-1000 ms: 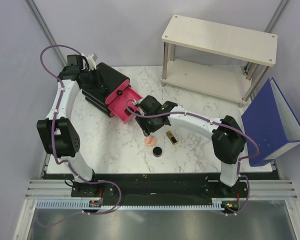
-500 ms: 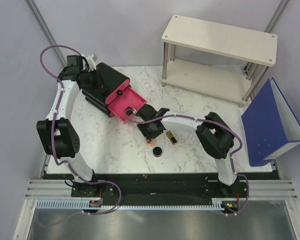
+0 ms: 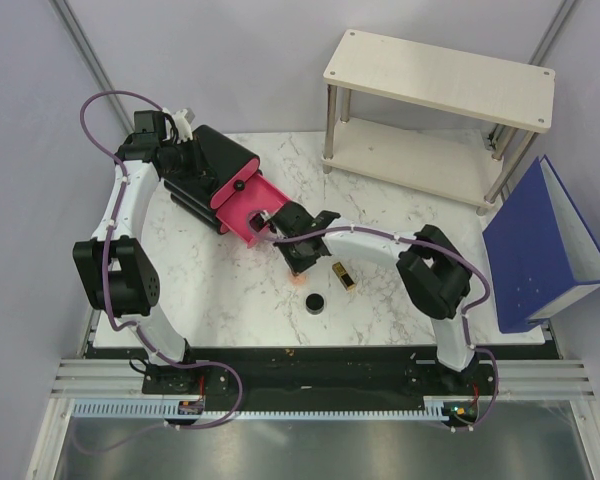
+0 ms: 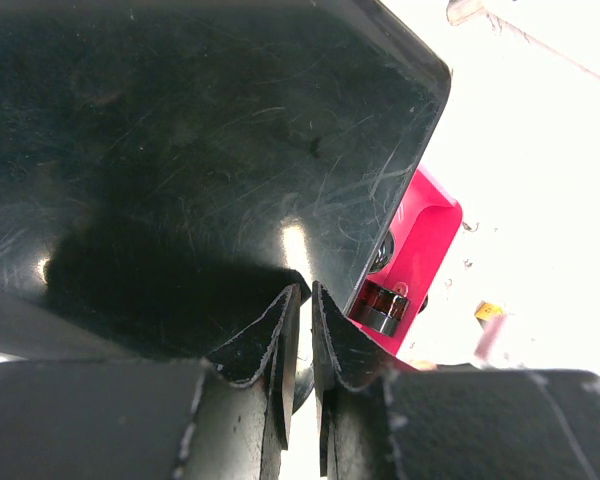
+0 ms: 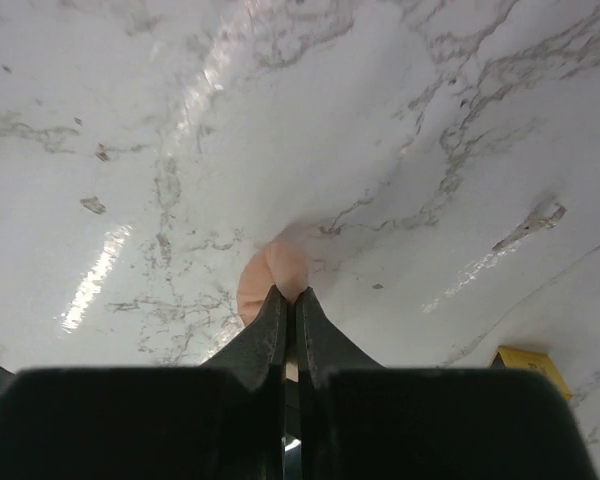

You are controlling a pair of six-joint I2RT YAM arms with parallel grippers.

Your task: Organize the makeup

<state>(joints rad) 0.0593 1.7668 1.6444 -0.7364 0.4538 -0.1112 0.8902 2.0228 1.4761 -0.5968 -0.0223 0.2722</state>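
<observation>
Desk of white marble (image 3: 210, 270) carries everything, with a pale wooden two-tier shelf (image 3: 440, 75) at its far right corner and a blue folder (image 3: 540, 240) leaning off its right edge.

The left arm (image 3: 120, 210) rises from its base, folds at the elbow and runs up the left side. Its wrist bends in to the back of the black box (image 3: 205, 160). The left tool (image 4: 300, 300) lies against the box's scratched top with only a narrow slit between its fingers; whether it grips the box I cannot tell.

The right arm (image 3: 380, 243) folds at its elbow and stretches low to the left, ending just beside the open pink drawer (image 3: 242, 212). The right tool (image 5: 290, 295) points down at the desk, fingers drawn together. The peach powder puff sits at their tips, though I cannot tell whether it is pinched.

The gold-and-black lipstick (image 3: 344, 276) lies near on the marble, and the round black compact (image 3: 314, 302) sits closer to the bases. A dark-capped item (image 4: 380, 305) lies in the drawer.
</observation>
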